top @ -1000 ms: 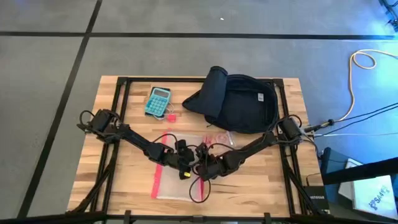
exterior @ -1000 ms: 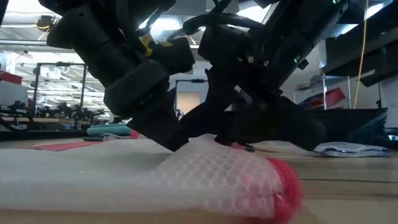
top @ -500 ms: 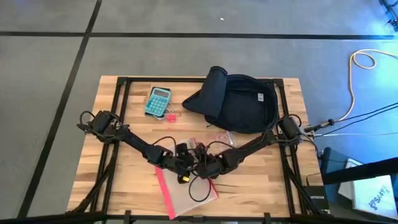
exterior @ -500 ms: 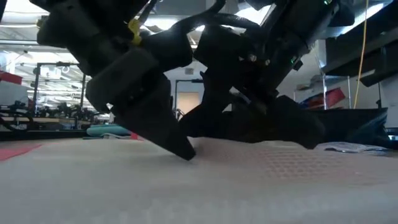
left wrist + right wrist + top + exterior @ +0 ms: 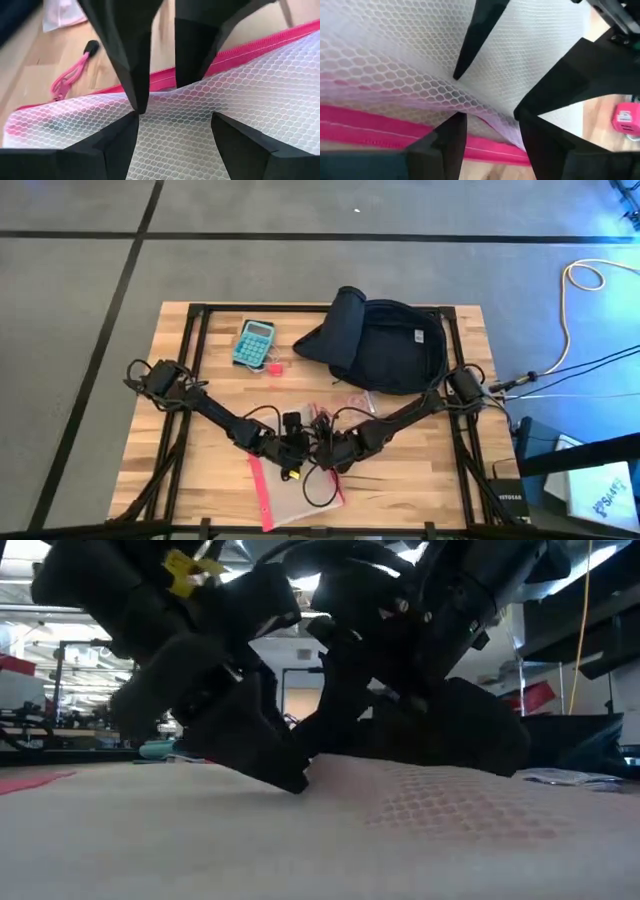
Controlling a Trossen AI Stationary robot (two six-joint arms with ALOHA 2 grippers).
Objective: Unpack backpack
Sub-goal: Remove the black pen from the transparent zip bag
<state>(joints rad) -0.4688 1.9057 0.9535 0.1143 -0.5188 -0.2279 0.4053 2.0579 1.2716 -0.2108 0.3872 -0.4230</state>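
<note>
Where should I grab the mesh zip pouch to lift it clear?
Grip the mesh zip pouch on its pink zipper edge, coming from above on the left arm's side. It lies flat, and that stiffer bound edge looks like a firmer hold than the loose mesh.

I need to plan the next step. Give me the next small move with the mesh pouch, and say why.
Probably open both grippers and lift clear. The mesh pouch already lies flat on the table, outside the backpack, with the left gripper and right gripper both pressed on it.
</note>
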